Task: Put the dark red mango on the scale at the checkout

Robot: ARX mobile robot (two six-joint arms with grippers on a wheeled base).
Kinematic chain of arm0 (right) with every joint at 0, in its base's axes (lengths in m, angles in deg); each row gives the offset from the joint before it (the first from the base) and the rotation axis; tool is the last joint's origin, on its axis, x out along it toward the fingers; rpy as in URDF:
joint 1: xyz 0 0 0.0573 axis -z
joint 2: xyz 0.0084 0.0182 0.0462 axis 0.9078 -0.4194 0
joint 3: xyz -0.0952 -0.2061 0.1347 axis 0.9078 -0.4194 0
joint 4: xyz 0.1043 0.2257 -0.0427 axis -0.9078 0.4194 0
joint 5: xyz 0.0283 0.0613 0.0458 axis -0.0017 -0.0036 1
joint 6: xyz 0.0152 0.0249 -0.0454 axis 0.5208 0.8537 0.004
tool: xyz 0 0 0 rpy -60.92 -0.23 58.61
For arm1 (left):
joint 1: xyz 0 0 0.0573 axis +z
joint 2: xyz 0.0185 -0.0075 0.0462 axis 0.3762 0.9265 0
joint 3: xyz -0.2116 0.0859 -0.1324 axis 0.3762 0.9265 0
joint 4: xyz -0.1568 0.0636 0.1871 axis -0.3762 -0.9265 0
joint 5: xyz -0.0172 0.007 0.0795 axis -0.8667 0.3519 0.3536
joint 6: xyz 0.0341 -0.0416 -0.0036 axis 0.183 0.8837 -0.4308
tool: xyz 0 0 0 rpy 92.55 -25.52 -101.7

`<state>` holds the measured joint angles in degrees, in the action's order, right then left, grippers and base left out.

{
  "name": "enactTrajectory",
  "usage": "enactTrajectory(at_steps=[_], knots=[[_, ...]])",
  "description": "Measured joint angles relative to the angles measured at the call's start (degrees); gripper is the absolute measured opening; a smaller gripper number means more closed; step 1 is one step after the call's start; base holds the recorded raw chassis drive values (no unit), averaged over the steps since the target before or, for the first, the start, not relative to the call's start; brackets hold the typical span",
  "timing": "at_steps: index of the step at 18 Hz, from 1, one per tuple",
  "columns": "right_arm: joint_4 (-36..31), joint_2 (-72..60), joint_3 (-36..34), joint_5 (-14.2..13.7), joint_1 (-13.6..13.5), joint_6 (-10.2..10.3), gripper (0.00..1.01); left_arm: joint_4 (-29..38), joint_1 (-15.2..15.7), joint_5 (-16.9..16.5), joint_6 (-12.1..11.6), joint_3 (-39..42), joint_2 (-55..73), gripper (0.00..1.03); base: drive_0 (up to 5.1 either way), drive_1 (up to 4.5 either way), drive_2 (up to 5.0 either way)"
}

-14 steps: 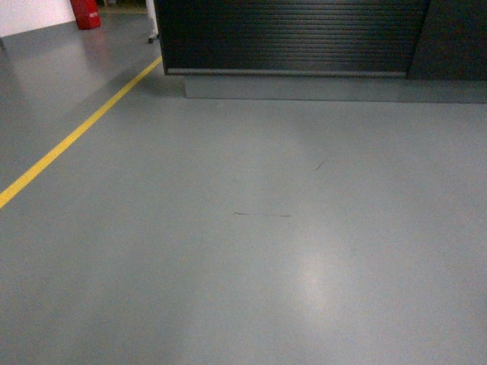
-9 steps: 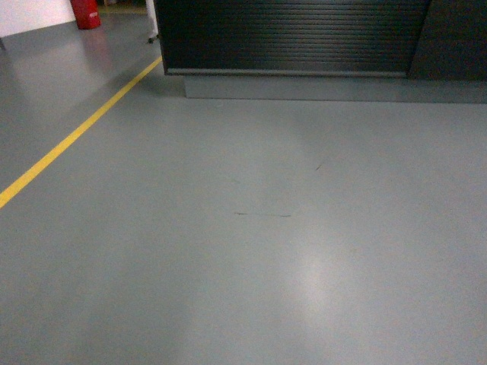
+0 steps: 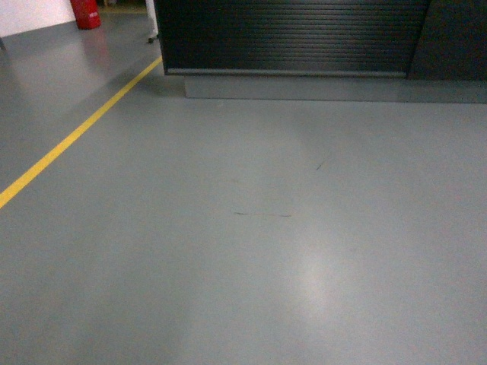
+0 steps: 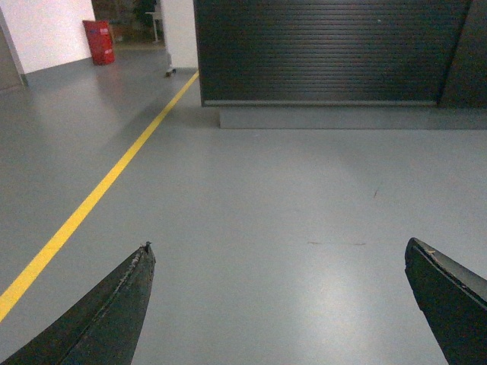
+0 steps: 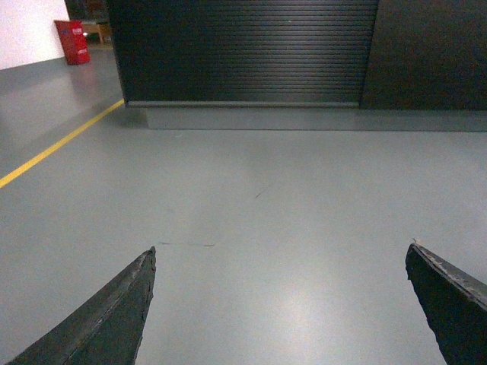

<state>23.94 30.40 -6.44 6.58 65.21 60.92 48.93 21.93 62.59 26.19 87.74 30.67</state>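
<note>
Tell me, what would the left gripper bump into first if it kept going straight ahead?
Probably nothing soon. The left gripper is open and empty, pointing over bare grey floor. Farther on, the first thing in line looks like the checkout with its dark ribbed front, though the distance is hard to judge.

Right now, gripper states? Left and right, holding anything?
Left gripper: open, holding nothing.
Right gripper: open, holding nothing.
</note>
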Motion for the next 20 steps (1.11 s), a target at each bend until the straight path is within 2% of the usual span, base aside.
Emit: enactTrajectory(at_steps=[20], knots=[[0.0,0.0,0.0,0.0,0.0,0.0,0.98,-0.2,0.0,0.1,0.0,0.0,0.0,0.98,0.0,4.36,-4.3]])
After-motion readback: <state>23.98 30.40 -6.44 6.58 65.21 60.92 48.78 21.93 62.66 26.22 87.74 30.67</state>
